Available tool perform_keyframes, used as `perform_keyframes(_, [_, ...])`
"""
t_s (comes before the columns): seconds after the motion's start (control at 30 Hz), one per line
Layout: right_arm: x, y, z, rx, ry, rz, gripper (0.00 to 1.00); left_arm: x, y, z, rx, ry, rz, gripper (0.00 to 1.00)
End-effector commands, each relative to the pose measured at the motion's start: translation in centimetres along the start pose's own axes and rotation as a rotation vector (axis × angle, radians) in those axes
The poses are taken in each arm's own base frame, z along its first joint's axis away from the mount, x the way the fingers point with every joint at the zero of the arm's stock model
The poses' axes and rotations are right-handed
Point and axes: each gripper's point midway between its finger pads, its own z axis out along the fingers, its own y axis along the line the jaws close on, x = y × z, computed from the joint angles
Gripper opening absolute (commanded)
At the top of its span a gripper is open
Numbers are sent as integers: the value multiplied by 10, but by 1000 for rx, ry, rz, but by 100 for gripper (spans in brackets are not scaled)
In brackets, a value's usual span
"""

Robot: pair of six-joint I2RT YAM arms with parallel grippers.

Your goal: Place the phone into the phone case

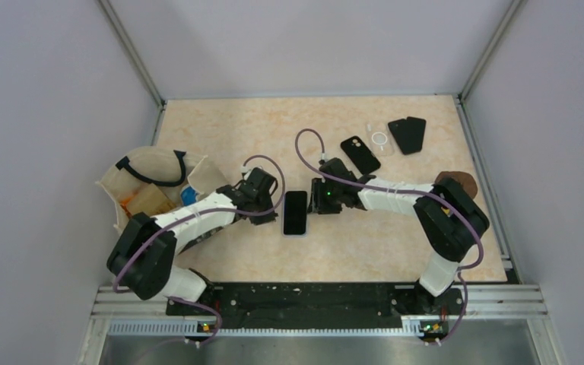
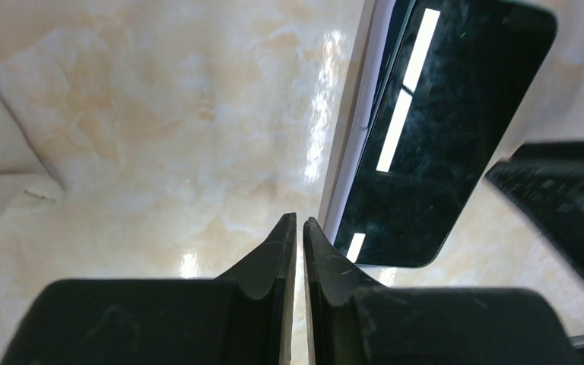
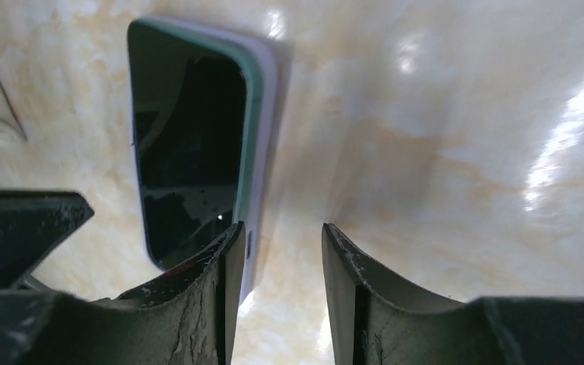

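The left arm and right arm both bend inward and low, their wrists pointing at each other. The left gripper has its jaws almost touching (only a thin slit between) and holds nothing. The right gripper has its jaws clearly apart and is also empty.
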Motion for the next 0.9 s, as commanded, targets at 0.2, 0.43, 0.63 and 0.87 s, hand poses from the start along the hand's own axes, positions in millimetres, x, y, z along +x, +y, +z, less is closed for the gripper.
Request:
perform_keyframes(0.2, [25,27,-9,-14,4,-12,35,-31,-21,16,34,1,21,13])
perform_keyframes(0.43, [43,25,-4,65,50,-44,19,-31,-25,26,34,24,23,12])
perform_keyframes(0.63, [59,4,1,188,78,-61,4,-34,-24,26,35,16,20,12])
perform_keyframes(0.87, [89,-4,14,298,125,-118,0,-36,-27,26,53,12,15,11])
